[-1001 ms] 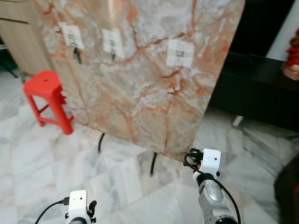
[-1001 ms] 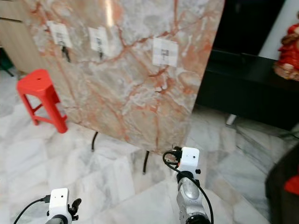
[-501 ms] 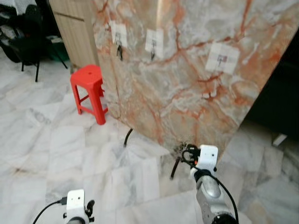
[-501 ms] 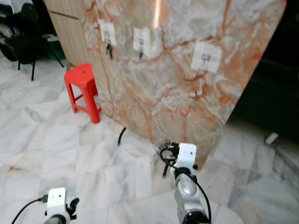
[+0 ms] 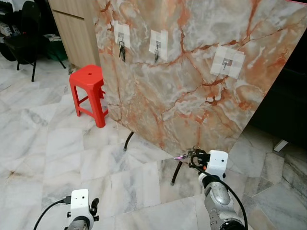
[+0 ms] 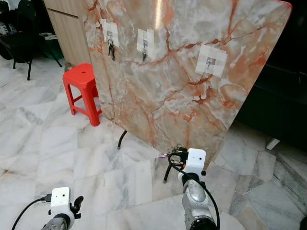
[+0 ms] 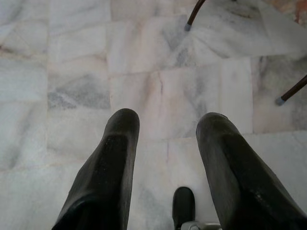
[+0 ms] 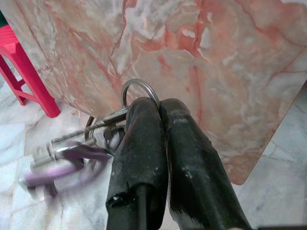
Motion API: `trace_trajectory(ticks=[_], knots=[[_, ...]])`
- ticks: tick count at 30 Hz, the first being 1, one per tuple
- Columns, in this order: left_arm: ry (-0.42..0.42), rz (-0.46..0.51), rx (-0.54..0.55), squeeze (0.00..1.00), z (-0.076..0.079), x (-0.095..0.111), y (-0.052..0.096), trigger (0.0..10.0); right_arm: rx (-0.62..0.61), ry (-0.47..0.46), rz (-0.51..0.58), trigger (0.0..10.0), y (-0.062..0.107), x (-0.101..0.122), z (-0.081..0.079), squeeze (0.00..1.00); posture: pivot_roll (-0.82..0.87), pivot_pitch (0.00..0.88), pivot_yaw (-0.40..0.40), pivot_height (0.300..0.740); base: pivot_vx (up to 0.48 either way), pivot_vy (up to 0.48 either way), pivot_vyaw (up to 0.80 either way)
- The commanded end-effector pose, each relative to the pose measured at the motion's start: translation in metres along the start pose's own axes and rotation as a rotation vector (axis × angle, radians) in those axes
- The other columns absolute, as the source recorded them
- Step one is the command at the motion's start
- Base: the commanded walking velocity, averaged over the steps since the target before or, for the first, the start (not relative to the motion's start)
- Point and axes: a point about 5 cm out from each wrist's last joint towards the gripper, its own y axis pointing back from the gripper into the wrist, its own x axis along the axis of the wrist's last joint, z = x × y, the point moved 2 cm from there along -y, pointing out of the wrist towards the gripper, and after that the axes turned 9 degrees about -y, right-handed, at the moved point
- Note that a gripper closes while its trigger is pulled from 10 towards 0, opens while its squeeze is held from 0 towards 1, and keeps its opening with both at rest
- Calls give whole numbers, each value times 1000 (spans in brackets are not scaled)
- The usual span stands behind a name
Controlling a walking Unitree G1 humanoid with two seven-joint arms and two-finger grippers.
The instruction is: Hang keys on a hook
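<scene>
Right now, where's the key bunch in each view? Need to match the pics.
Left eye view: the key bunch is low and right of centre, at the right gripper, before the marble slab's bottom edge.
Right eye view: low centre, same spot.
Right wrist view: left of the shut fingers, ring above them.
Left wrist view: floor and open left gripper; no keys.
Shared landmark: the red stool.

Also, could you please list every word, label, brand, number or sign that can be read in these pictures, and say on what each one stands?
No readable text in any view.
White hook pads on the marble panel: plain, no print visible.
Red stool: no marking visible.
Keys held in the right end effector: blurred, any stamping is unreadable.
White wrist housing: no legible lettering.
</scene>
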Motion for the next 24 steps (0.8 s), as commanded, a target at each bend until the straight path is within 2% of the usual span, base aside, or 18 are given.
trace_trajectory(ticks=[1, 7, 13, 24], knots=[[16, 19, 14, 0, 0, 4, -1, 10000, 16, 15, 36, 10000, -3, 9, -2, 0, 40, 0, -56, 740, 0, 0, 0], [18, 35, 19, 0, -1, 7, -2, 10000, 29, 18, 40, 10000, -4, 10, -3, 0, 40, 0, -58, 740, 0, 0, 636], [18, 36, 17, 0, -1, 8, -2, 10000, 21, 6, 40, 10000, -4, 11, -2, 0, 37, 0, -54, 740, 0, 0, 0], [15, 41, 7, 0, 1, 9, -2, 10000, 8, -6, 52, 10000, -4, 12, -1, 0, 36, 0, -51, 740, 273, 0, 0]])
